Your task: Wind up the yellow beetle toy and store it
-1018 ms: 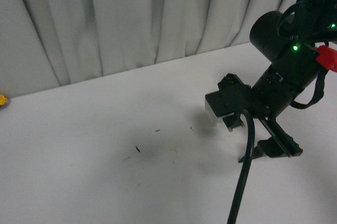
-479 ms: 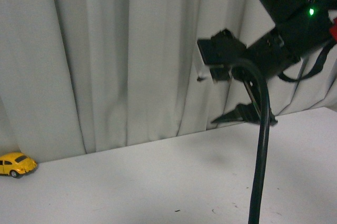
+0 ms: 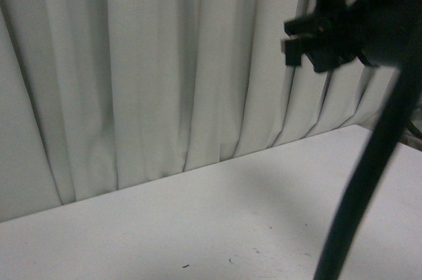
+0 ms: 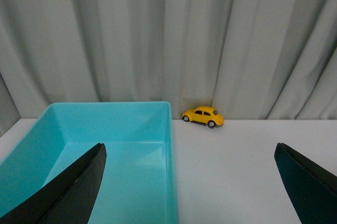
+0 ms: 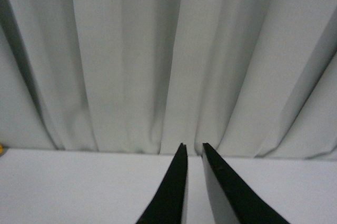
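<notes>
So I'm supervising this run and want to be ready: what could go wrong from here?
The yellow beetle toy sits right at the curtain, near the turquoise bin; the open left fingers could snag fabric or nudge the wheeled toy away. The front view shows no toy, and the right arm's cable blocks part of it.

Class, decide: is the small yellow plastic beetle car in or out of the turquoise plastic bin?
Out. The yellow beetle toy stands on its wheels on the white table, apart from the turquoise bin, by the curtain.
</notes>
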Controlling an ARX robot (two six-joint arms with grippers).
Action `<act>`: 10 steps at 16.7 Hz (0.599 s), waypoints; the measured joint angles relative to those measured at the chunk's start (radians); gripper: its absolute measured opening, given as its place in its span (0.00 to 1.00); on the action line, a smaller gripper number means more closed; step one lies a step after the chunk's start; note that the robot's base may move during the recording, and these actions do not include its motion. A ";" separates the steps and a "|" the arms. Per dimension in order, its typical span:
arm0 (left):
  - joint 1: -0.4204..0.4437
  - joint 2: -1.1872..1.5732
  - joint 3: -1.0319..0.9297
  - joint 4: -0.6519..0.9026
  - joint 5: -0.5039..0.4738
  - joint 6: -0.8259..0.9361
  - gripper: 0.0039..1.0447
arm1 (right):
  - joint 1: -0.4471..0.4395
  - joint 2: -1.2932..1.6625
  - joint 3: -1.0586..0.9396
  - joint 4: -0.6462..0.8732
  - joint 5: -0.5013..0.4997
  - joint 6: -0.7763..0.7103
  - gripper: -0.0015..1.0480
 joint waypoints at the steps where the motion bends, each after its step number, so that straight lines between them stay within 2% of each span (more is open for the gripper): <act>1: 0.000 0.000 0.000 0.000 0.000 0.000 0.94 | 0.000 -0.099 -0.069 -0.063 0.000 0.037 0.07; 2: 0.000 0.000 0.000 0.000 0.001 0.000 0.94 | 0.000 -0.233 -0.140 -0.138 -0.001 0.060 0.02; 4: 0.000 0.000 0.000 0.000 0.000 0.000 0.94 | 0.000 -0.438 -0.235 -0.131 0.000 0.082 0.02; 6: 0.000 0.000 0.000 0.000 0.000 0.000 0.94 | 0.000 -0.504 -0.326 -0.154 0.000 0.085 0.02; 10: 0.000 0.000 0.000 0.000 0.000 0.000 0.94 | 0.000 -0.552 -0.343 -0.159 0.000 0.086 0.02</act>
